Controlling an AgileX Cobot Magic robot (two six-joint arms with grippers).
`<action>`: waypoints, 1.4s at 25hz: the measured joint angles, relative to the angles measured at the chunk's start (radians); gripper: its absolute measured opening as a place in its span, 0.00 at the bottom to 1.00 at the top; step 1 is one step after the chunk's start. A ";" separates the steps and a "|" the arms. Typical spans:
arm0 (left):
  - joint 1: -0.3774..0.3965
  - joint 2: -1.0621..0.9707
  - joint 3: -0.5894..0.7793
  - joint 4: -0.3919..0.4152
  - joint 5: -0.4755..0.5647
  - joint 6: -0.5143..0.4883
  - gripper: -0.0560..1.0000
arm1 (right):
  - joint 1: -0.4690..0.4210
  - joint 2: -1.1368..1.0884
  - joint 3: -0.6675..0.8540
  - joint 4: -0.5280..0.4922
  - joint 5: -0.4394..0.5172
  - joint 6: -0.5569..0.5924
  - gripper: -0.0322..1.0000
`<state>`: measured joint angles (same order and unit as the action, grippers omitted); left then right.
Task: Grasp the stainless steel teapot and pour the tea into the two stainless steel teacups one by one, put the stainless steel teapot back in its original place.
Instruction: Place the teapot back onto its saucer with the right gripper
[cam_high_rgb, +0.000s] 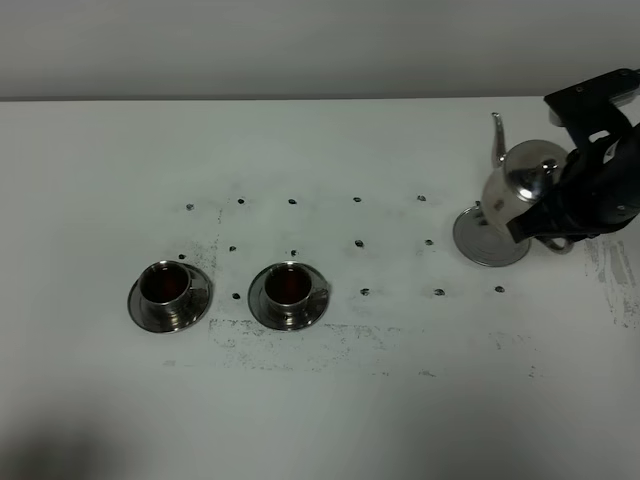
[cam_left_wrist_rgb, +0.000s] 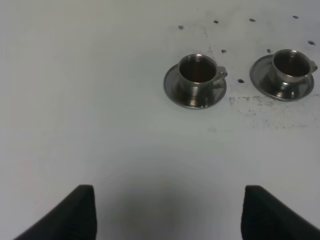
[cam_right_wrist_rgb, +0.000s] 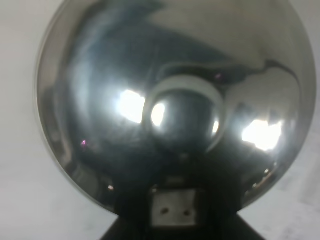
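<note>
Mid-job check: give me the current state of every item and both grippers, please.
stainless steel teapot: held above the steel disc, lid on.
steel disc: bare on table.
left teacup: upright on saucer, tea inside.
right teacup: upright on saucer, tea inside.
right gripper: gripping teapot's handle.
left gripper: open, empty.

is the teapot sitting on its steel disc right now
No. In the exterior high view the teapot overlaps the far edge of the steel disc, but is held up above it; the right wrist view shows only its lid.

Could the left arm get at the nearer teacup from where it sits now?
Probably yes. The left gripper is open, and only bare table lies between it and the nearer teacup; the right gripper and teapot are far off.
</note>
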<state>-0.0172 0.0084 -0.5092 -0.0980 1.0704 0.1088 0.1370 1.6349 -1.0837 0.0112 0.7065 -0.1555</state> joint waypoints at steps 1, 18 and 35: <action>0.000 0.000 0.000 0.000 0.000 0.000 0.61 | -0.015 0.005 0.000 -0.001 -0.008 0.000 0.20; 0.000 0.000 0.000 0.000 0.000 0.000 0.61 | -0.015 0.239 -0.131 0.063 0.022 0.000 0.20; 0.000 0.000 0.000 0.000 0.000 0.001 0.61 | 0.002 0.282 -0.141 0.074 -0.015 0.000 0.20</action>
<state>-0.0172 0.0084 -0.5092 -0.0980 1.0704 0.1098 0.1390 1.9171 -1.2243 0.0849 0.6915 -0.1552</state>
